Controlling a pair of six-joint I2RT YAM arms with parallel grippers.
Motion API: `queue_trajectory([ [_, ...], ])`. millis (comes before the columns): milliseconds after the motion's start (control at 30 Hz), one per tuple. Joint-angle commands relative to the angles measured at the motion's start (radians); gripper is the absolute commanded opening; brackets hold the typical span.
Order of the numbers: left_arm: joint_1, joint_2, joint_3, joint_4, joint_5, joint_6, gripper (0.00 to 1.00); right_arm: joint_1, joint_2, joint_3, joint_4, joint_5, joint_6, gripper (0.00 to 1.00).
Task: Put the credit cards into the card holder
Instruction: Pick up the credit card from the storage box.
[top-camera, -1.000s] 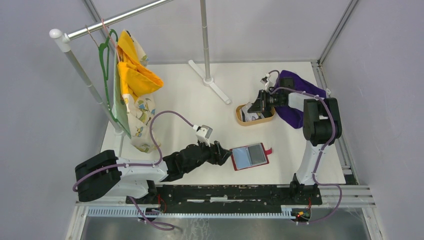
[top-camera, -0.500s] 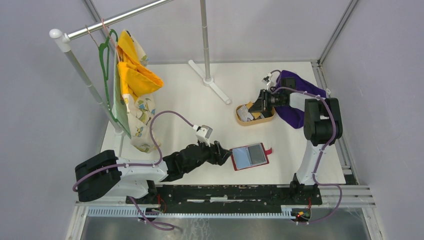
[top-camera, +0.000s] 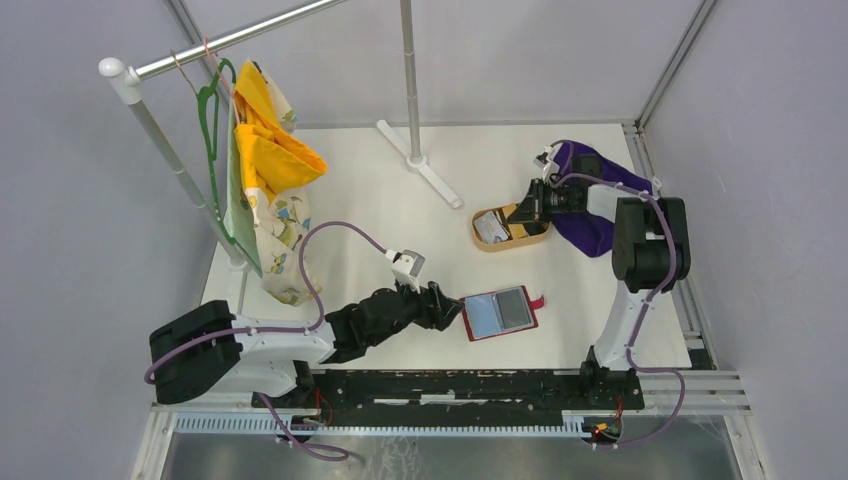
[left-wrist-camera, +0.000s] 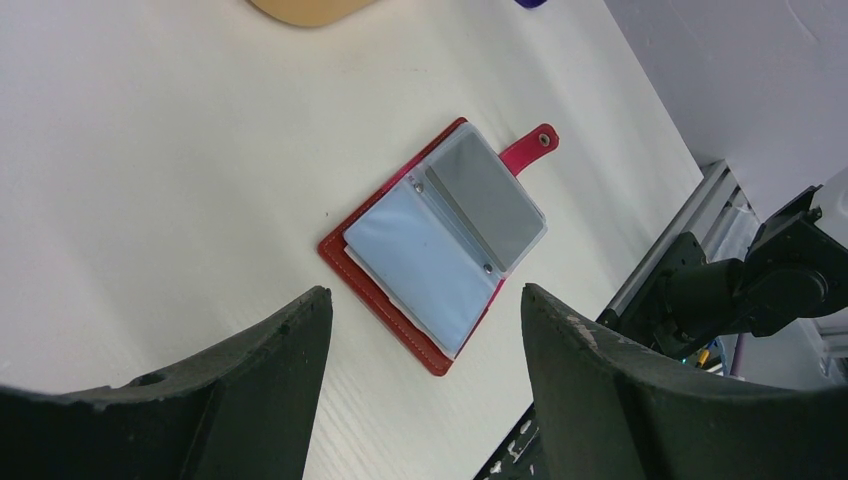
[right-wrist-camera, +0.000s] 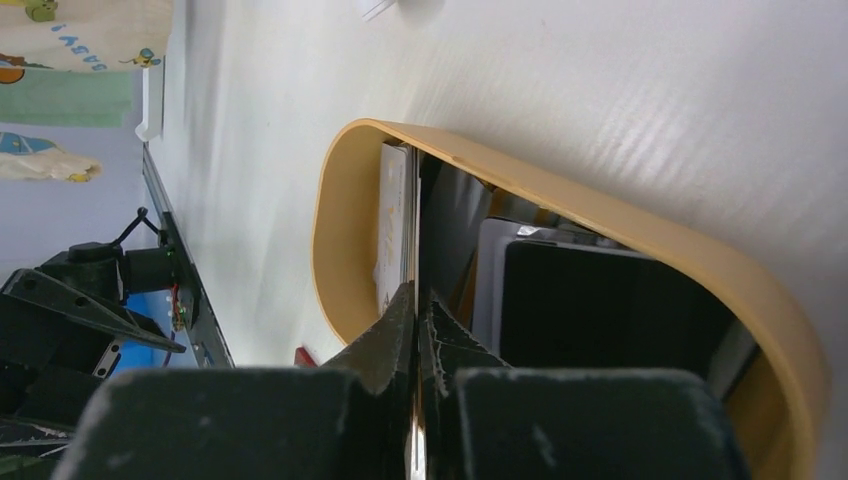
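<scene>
The card holder (top-camera: 500, 313) (left-wrist-camera: 440, 240) lies open on the white table, red, with a pale blue card (left-wrist-camera: 415, 262) and a grey card (left-wrist-camera: 485, 195) in its clear pockets. My left gripper (top-camera: 455, 309) (left-wrist-camera: 425, 292) hovers open just left of it, touching nothing. My right gripper (top-camera: 530, 207) (right-wrist-camera: 417, 295) is over the tan wooden tray (top-camera: 482, 240) (right-wrist-camera: 335, 210), shut on a thin credit card (right-wrist-camera: 415, 200) seen edge-on. More credit cards lie in the tray: a black one (right-wrist-camera: 600, 300) and a white one (right-wrist-camera: 393, 215) against the wall; a silvery one (top-camera: 490, 228) shows from above.
A purple cloth (top-camera: 592, 190) lies behind the right arm. A clothes rack with a green hanger and yellow garments (top-camera: 262, 150) stands at the left, and its pole foot (top-camera: 420, 162) is at the back centre. A metal rail (top-camera: 450, 385) runs along the near edge.
My right gripper has drawn back to the right over the tray and its jaws have closed on a card. The left arm and the card holder have not moved.
</scene>
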Motion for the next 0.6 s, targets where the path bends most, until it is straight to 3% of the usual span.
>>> queue_trajectory([
  [0,-0.003,-0.023,0.023,0.050,-0.001,-0.039,0.75,-0.029,-0.081,-0.006,0.000,0.037,-0.031,0.00],
  [367,-0.002,-0.047,0.006,0.067,0.006,-0.047,0.75,-0.069,-0.207,-0.048,0.020,0.051,-0.063,0.00],
  [567,-0.002,-0.083,-0.021,0.113,0.028,-0.044,0.77,-0.077,-0.333,-0.124,0.086,-0.062,-0.063,0.00],
])
